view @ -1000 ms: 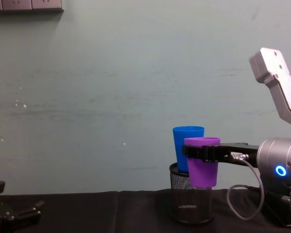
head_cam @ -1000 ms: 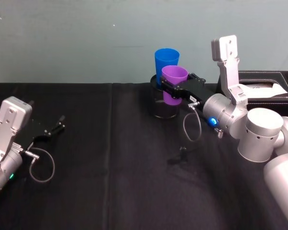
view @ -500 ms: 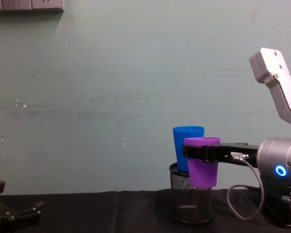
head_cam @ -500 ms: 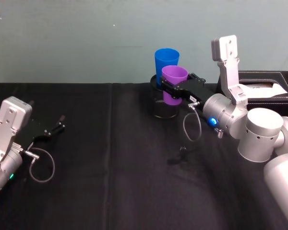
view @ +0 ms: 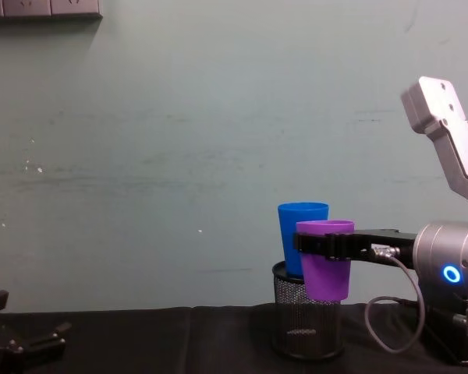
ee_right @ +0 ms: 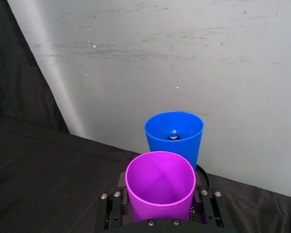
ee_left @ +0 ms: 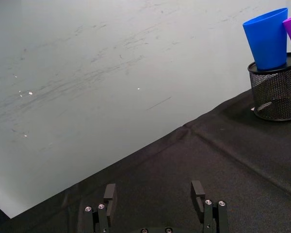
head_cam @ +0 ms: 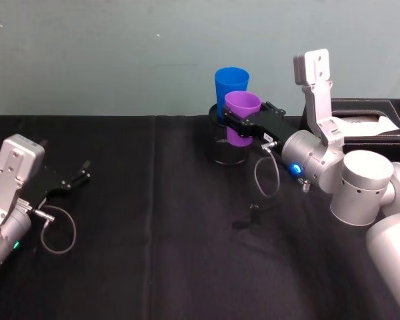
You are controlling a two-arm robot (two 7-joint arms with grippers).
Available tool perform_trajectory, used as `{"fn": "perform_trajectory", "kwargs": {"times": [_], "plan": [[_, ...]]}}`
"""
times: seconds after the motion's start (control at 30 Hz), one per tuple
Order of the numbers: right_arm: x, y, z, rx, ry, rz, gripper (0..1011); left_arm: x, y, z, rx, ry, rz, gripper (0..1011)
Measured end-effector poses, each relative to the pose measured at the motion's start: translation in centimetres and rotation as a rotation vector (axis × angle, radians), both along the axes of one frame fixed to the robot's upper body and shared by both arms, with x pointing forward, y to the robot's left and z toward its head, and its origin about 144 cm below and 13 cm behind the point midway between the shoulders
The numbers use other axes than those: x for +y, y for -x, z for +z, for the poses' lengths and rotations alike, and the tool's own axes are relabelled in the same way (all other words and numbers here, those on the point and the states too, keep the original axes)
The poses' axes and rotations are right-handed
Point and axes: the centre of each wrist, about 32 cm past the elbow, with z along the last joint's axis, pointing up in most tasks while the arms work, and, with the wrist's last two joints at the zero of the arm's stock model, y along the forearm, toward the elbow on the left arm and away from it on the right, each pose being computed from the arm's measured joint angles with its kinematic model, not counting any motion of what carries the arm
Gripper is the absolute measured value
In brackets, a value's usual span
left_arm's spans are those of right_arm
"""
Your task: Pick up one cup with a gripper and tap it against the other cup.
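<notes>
Purple tapered plastic tumbler (head_cam: 243, 104) and bright blue tapered plastic tumbler (head_cam: 231, 81): both smooth, slight sheen. Black wire-mesh metal pen holder (head_cam: 227, 154): open weave, dull. Black cloth table cover (head_cam: 173, 220) matt, lightly creased; silver-grey metal right arm (head_cam: 360, 188) satin-smooth; pale green painted wall (head_cam: 120, 53) matt, scuffed.

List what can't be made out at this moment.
- Contact: purple cup overlaps blue cup in chest and head views; touching or apart, cannot tell.
- Blue cup's base: hidden behind the purple cup, right wrist view.
- Right gripper: far finger hidden behind the purple cup, chest view.
- Left gripper: cut off by the chest view's lower left corner.
</notes>
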Motion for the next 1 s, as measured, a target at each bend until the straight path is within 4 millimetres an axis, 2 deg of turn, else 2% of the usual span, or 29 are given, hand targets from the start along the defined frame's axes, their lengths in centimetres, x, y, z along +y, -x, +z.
{"fn": "perform_trajectory", "kwargs": {"times": [1.0], "plan": [[0.0, 0.0, 0.0, 0.0, 0.0, 0.0, 731, 0.0, 0.0, 0.0, 0.0, 0.0, 0.0, 1000]]}}
